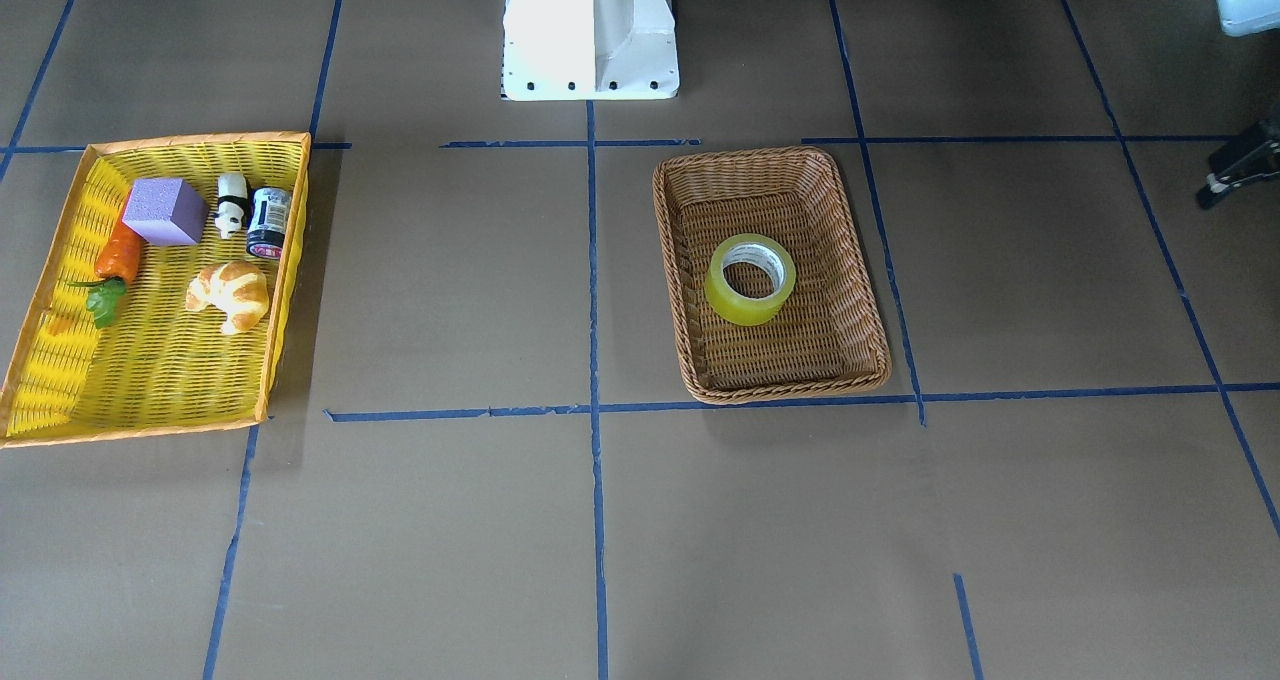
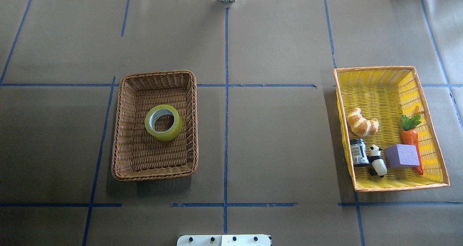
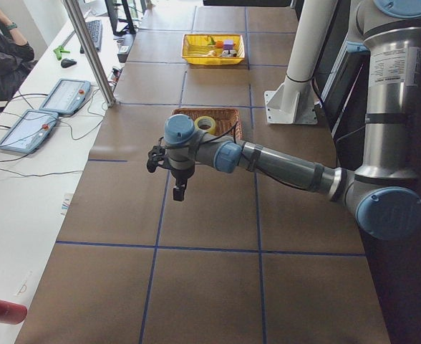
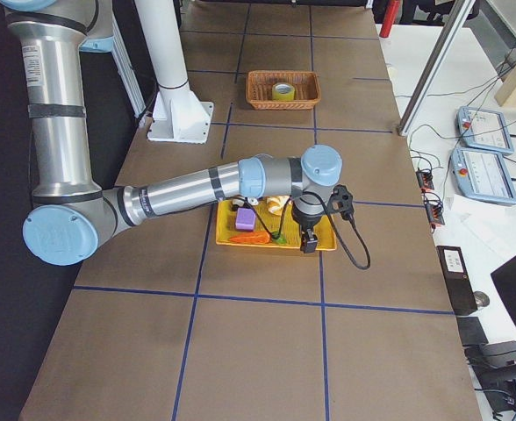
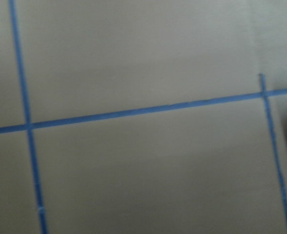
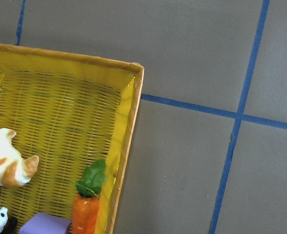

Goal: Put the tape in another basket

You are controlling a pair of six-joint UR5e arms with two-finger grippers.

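Observation:
The yellow-green tape (image 1: 745,307) lies flat in the middle of the brown wicker basket (image 1: 770,392); both also show in the overhead view, the tape (image 2: 162,134) inside the basket (image 2: 152,173). My left gripper (image 3: 178,192) hangs over bare table, short of the wicker basket (image 3: 228,115) and apart from it; a dark part of it shows at the front view's right edge (image 1: 1235,170). My right gripper (image 4: 309,241) hangs above the front rim of the yellow plastic basket (image 4: 275,244). I cannot tell whether either gripper is open or shut. Neither wrist view shows fingers.
The yellow orange-rimmed basket (image 2: 398,182) holds a croissant (image 2: 361,123), a carrot (image 2: 410,137), a purple block (image 2: 401,156), a panda figure (image 2: 377,161) and a dark jar (image 2: 359,152). The robot's white base (image 1: 590,30) stands at the table's edge. Blue tape lines cross the brown table.

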